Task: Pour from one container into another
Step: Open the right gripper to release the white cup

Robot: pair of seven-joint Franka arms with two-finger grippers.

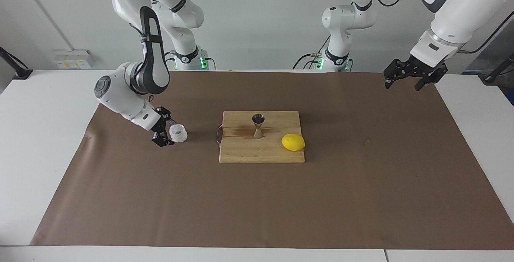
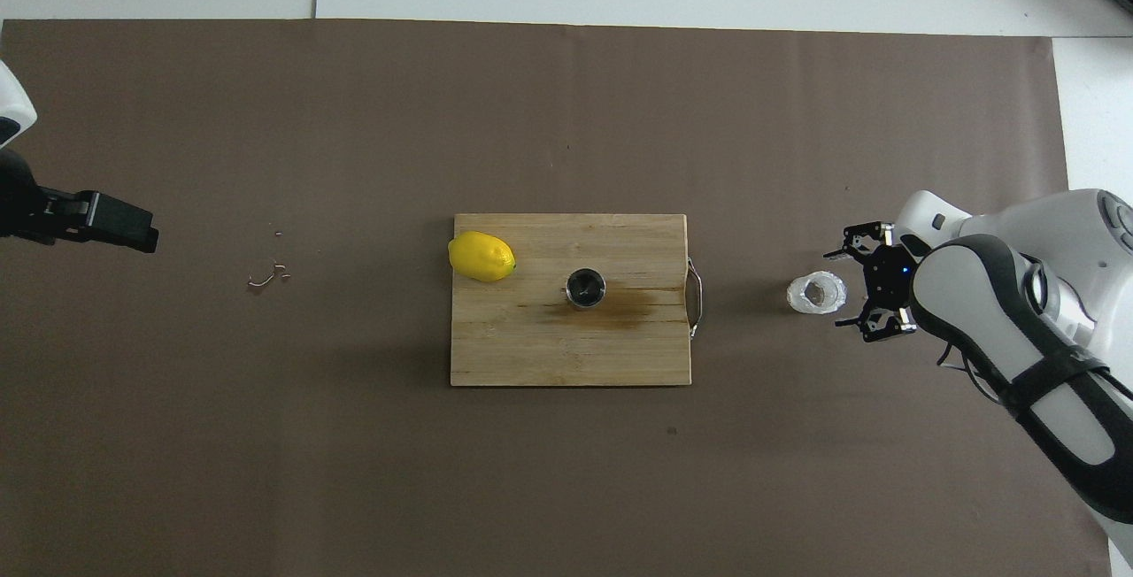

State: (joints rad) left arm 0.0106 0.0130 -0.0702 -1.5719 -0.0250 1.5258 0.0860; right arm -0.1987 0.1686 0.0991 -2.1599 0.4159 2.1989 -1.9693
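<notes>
Toward the right arm's end of the brown mat (image 1: 361, 197), the glass cup (image 1: 178, 133) stands upright, just beside the released right gripper (image 2: 848, 287); the left gripper (image 1: 410, 78) waits, open.

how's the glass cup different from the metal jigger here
The glass cup is squat, whitish and see-through; the jigger is slim, silver and hourglass-shaped. The glass cup stands on the brown mat toward the right arm's end of the table, just beside the right gripper with its jaws open; the jigger stands on the cutting board, next to a lemon. Both are upright with mouths up.
</notes>
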